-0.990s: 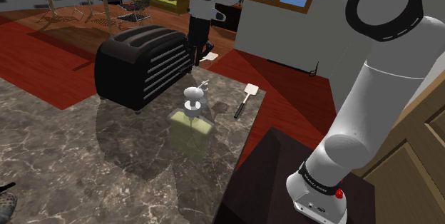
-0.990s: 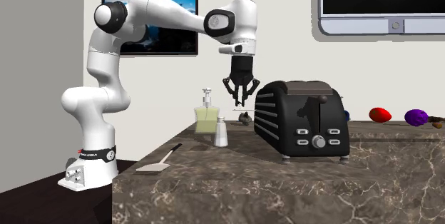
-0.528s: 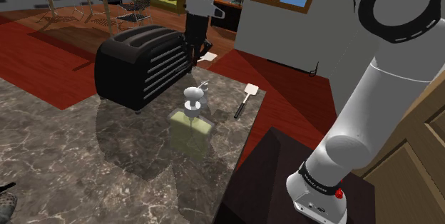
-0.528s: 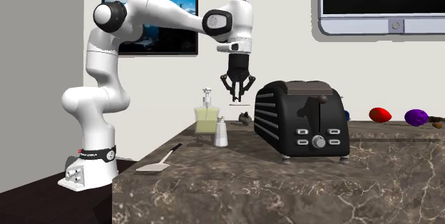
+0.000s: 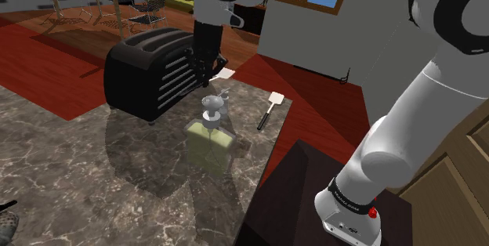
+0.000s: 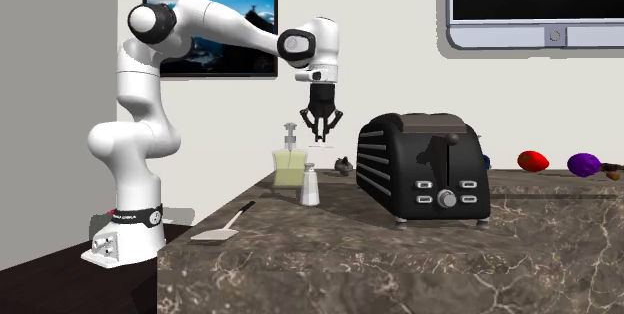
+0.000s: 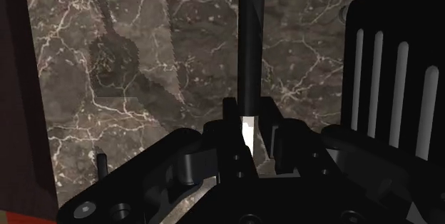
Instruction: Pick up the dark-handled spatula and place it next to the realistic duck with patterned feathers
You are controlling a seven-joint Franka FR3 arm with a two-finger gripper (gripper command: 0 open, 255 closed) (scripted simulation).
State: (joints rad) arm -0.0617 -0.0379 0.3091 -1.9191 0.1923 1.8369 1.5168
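Since the earlier frame the gripper (image 6: 321, 136) has been carried toward the left of the second exterior view, away from the toaster (image 6: 425, 167) and over the shaker (image 6: 310, 186). It is pinched on the dark-handled spatula (image 7: 249, 44), apparently taken where the handle meets the pale blade (image 5: 226, 73). The spatula is held above the counter (image 5: 117, 174), at the upper centre of the shoulder view. It is judged light, stiff and slim. Gripped near the blade, the long handle may swing, so a firm pinch is advised. A second spatula (image 5: 269, 109) is seen at the counter edge.

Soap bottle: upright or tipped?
Upright. The soap bottle stands on its base on the counter, pump head on top.
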